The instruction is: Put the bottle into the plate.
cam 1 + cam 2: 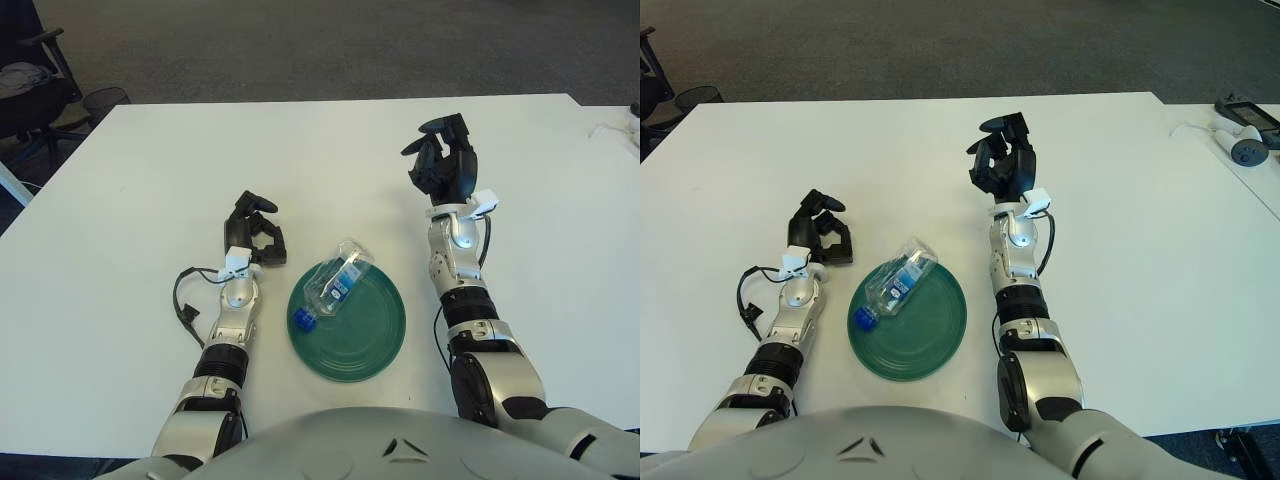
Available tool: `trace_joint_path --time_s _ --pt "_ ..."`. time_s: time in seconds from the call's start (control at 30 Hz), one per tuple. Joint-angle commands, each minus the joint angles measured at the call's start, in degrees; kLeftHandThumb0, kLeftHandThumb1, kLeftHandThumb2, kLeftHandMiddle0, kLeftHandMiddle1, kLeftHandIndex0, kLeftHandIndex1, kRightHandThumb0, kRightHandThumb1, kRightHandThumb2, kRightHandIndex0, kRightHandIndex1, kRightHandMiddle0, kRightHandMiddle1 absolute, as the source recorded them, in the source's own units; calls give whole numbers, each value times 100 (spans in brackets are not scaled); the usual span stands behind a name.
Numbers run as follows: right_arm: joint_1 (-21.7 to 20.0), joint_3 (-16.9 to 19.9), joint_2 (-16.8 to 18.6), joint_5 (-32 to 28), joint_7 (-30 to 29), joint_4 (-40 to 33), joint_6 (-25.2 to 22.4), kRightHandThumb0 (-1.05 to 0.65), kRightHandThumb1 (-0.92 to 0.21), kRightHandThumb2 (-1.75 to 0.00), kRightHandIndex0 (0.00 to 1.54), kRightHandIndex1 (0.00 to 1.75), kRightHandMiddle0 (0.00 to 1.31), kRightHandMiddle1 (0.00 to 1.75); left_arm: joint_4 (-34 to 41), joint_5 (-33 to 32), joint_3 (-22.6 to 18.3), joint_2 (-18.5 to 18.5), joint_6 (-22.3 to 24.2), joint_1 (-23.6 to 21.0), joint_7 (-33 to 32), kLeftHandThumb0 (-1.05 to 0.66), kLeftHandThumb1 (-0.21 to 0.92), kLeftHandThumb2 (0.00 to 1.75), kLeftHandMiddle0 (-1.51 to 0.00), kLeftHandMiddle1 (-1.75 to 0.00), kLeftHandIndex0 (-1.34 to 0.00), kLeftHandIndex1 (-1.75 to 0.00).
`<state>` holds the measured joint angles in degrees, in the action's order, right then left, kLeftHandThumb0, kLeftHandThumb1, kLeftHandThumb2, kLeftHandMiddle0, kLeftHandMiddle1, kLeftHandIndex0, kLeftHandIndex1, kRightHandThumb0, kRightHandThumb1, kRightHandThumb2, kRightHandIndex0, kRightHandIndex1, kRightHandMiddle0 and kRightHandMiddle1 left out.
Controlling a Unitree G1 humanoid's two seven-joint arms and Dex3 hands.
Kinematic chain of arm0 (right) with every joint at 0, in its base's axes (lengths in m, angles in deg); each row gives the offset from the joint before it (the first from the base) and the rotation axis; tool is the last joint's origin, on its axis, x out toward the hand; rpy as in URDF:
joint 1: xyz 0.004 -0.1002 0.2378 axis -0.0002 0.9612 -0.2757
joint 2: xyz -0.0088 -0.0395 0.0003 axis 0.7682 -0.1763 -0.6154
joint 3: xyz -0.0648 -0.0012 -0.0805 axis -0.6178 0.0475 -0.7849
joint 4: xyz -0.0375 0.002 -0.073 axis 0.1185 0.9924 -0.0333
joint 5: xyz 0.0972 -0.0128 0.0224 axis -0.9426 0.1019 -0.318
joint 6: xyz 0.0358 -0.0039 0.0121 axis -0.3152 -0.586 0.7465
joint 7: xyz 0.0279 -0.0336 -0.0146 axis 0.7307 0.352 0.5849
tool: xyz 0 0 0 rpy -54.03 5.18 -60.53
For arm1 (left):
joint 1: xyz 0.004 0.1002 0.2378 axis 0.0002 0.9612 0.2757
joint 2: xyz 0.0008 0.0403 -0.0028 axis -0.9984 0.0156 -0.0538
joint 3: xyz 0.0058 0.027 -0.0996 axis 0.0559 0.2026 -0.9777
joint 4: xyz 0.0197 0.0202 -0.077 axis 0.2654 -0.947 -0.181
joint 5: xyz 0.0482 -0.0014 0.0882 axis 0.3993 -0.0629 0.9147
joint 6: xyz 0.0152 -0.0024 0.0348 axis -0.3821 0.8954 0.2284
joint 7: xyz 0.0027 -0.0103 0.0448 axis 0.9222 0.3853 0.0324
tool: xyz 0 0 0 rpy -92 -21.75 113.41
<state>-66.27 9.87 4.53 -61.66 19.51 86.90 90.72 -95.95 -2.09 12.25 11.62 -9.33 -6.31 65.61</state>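
A clear plastic bottle [335, 282] with a blue cap and blue label lies on its side across the upper left rim of the green plate [365, 330], cap end just inside the plate's left edge. My left hand [253, 233] shows just left of the plate, fingers curled, holding nothing. My right hand [443, 160] is raised above the table to the upper right of the plate, fingers relaxed and empty.
The white table [140, 190] spreads wide around the plate. A black cable [186, 300] loops beside my left forearm. A chair and a wire bin [104, 100] stand off the table's far left corner. Small white devices [1240, 130] lie at the far right.
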Motion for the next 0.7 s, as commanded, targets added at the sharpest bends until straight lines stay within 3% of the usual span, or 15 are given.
trace_joint_path --time_s 0.0,0.67 --pt "-128 17 16 52 26 -4 -38 0 -58 -96 46 173 29 159 -126 -8 -42 -29 8 162 33 0 -6 172 -91 -167 -67 -175" --pt "-112 27 11 50 33 -62 -68 0 -58 -96 46 173 29 159 -47 -12 -32 -16 -4 189 91 0 -5 172 -90 -169 -66 -175"
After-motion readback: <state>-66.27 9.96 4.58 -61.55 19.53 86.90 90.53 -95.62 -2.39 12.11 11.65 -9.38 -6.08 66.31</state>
